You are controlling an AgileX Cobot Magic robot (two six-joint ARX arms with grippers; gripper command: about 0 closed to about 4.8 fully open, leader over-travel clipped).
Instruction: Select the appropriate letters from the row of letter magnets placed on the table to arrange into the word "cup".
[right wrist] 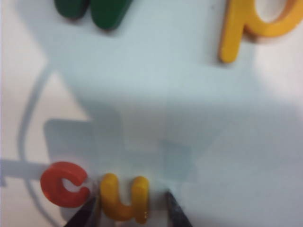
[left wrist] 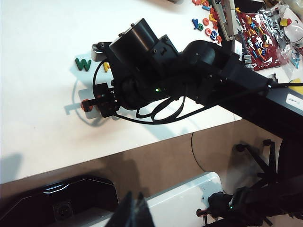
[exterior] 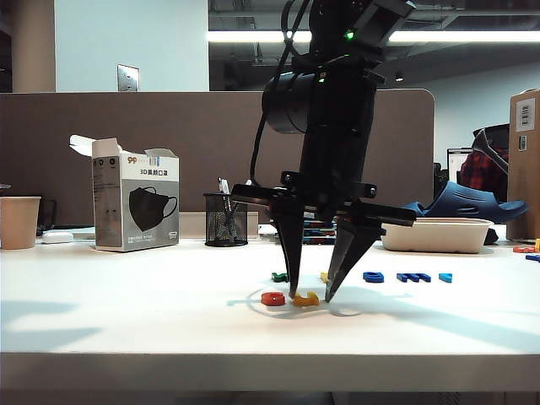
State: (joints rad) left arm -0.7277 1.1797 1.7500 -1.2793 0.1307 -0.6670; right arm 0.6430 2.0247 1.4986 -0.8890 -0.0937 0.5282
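The red "c" [right wrist: 64, 184] and the yellow "u" [right wrist: 124, 198] lie flat, side by side, on the white table [exterior: 126, 312]. My right gripper [right wrist: 128, 210] stands open straight over the "u", one dark fingertip [right wrist: 176, 213] on each side, with a gap showing on the far side. In the exterior view it points down at the "u" [exterior: 305, 299], with the "c" [exterior: 272, 298] just to the left. The yellow "p" [right wrist: 255, 26] lies farther back in the row, beside the green letter [right wrist: 92, 12]. My left gripper [left wrist: 134, 213] hangs off the table's front edge, tips together, holding nothing.
Blue letters [exterior: 373, 277] and a light blue one [exterior: 445, 278] continue the row to the right. A mask box [exterior: 135, 202], mesh pen cup [exterior: 225, 219], paper cup [exterior: 18, 221] and white tray [exterior: 434, 234] stand at the back. Spare letters [left wrist: 208, 23] lie far right.
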